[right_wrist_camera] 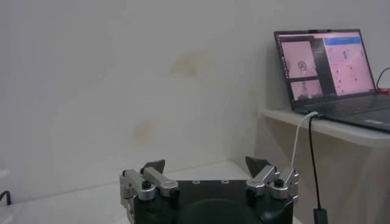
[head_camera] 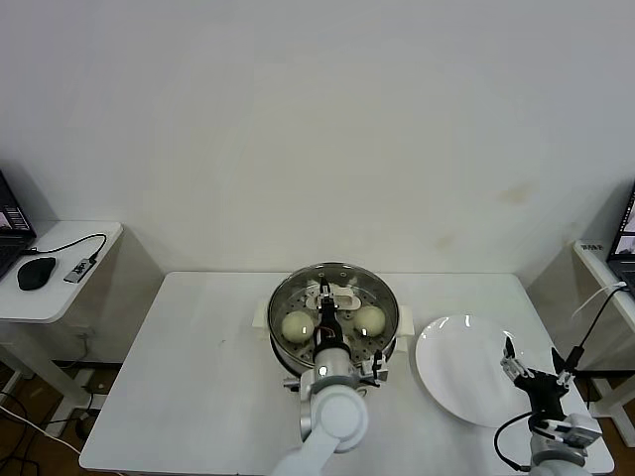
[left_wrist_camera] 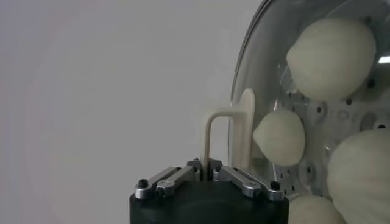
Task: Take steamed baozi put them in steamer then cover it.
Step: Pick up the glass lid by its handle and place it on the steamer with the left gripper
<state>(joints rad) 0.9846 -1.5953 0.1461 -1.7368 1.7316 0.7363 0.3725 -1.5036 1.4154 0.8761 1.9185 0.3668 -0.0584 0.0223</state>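
Cover [head_camera: 334, 297] seated on steamer [head_camera: 280, 335].
Left gripper [head_camera: 333, 294] jaws narrow around the cover handle [left_wrist_camera: 226, 137]; right gripper [head_camera: 536, 369] spread wide, empty, beside white plate [head_camera: 451, 372].

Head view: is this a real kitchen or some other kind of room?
Probably a test room or lab, not a kitchen. A steamer and plate sit on a plain white table by a bare wall, with a laptop on a side desk.

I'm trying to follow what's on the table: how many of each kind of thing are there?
Buns: 4, all under the lid
Lid: 1
Steamer: 1
Plate: 1
Total: 7
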